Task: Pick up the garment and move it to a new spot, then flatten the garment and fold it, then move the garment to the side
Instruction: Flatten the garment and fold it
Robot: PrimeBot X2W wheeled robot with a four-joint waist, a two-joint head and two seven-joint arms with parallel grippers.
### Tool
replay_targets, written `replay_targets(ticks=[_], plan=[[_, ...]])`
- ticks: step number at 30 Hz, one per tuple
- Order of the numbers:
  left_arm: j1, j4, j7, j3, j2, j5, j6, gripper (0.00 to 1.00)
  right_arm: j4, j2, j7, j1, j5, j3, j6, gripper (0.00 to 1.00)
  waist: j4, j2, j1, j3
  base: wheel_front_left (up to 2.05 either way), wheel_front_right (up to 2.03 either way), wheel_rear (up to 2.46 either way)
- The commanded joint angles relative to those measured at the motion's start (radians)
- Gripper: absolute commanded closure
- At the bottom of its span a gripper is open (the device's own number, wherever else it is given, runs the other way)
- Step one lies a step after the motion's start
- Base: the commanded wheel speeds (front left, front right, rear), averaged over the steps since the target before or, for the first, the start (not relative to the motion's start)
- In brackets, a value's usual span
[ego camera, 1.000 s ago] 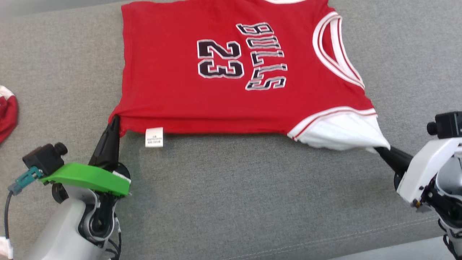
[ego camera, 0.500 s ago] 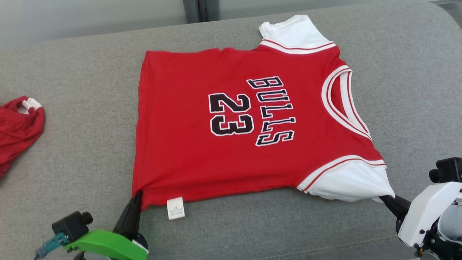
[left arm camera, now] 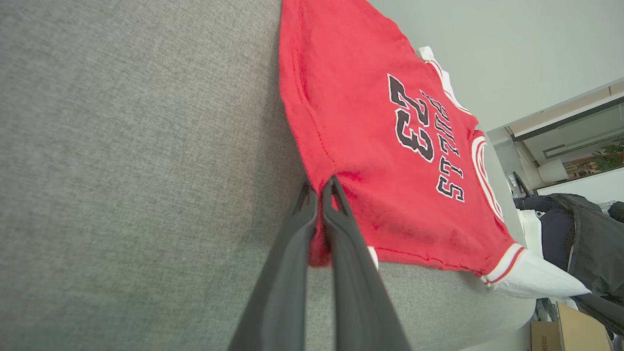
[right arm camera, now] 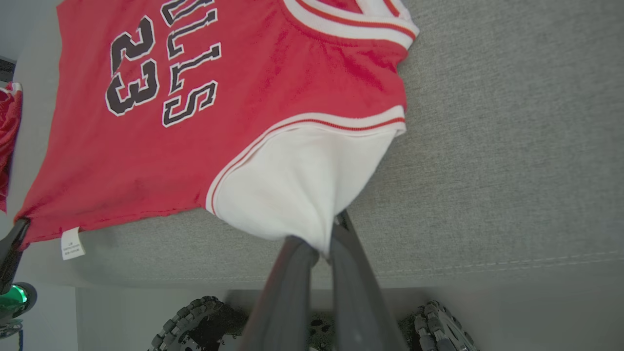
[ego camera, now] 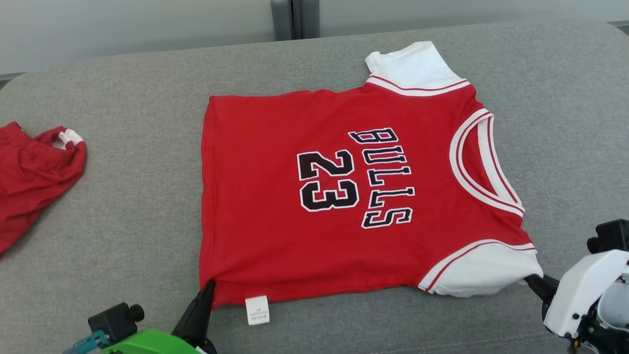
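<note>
Well, on the far left a small bunched-up red cloth [ego camera: 29, 172] lies on the grey cushion [ego camera: 123, 221], well apart from the work. Next comes the left gripper [ego camera: 209, 290]. Its two dark fingers are pressed together on the near bottom corner of the red shirt [ego camera: 275, 206], and a bit of red shows between them. Just beside that corner a little white tag [ego camera: 257, 309] pokes out from the edge. The shirt lies in the middle of the cushion, front side up, with the number and the letters showing. It looks spread out and nearly smooth, with only small wrinkles by the near edge. On the right, the right gripper [ego camera: 533, 282] is pinched tight on the tip of the near white sleeve [ego camera: 484, 270]. So I think the picking up and moving part is done or almost done, and the flattening is nearly done too. The folding has not begun, since no part is laid over another part. After the fold, the shirt has to go to the side.
</note>
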State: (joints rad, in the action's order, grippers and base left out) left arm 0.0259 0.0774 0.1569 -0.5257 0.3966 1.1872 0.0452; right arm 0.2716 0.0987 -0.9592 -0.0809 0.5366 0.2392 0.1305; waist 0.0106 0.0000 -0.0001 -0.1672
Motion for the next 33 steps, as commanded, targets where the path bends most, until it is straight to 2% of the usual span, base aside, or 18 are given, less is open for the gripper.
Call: replay_targets(ticks=[1,11,17,24,33], plan=[[-0.034,-0.006,-0.006,0.001,-0.002,0.0,-0.002,1.0,-0.001,0.003,0.0,0.025,0.004,-0.004,0.0,1.0,-0.003,0.0,0.0001,-0.001,0.0,0.0,0.0],[-0.179,0.03,-0.067,0.003,-0.052,0.026,0.009,1.0,-0.099,0.057,-0.037,0.221,0.037,-0.045,0.0,1.0,0.006,0.0,0.0001,-0.018,0.0,0.0,0.0],[-0.289,0.073,-0.104,0.009,-0.077,0.027,0.035,1.0,-0.19,0.096,-0.053,0.355,0.056,-0.06,0.0,1.0,-0.004,0.0,0.0001,-0.041,0.0,0.0,0.0],[-0.384,0.123,-0.134,0.008,-0.101,0.017,0.069,1.0,-0.286,0.121,-0.007,0.479,0.076,-0.084,0.0,1.0,-0.017,0.0,0.0001,-0.077,0.0,0.0,0.0],[-0.496,0.229,-0.138,0.017,-0.144,0.008,0.115,1.0,-0.437,0.144,0.105,0.623,0.062,-0.12,0.0,1.0,-0.04,0.0,0.0001,-0.136,0.0,0.0,0.0]])
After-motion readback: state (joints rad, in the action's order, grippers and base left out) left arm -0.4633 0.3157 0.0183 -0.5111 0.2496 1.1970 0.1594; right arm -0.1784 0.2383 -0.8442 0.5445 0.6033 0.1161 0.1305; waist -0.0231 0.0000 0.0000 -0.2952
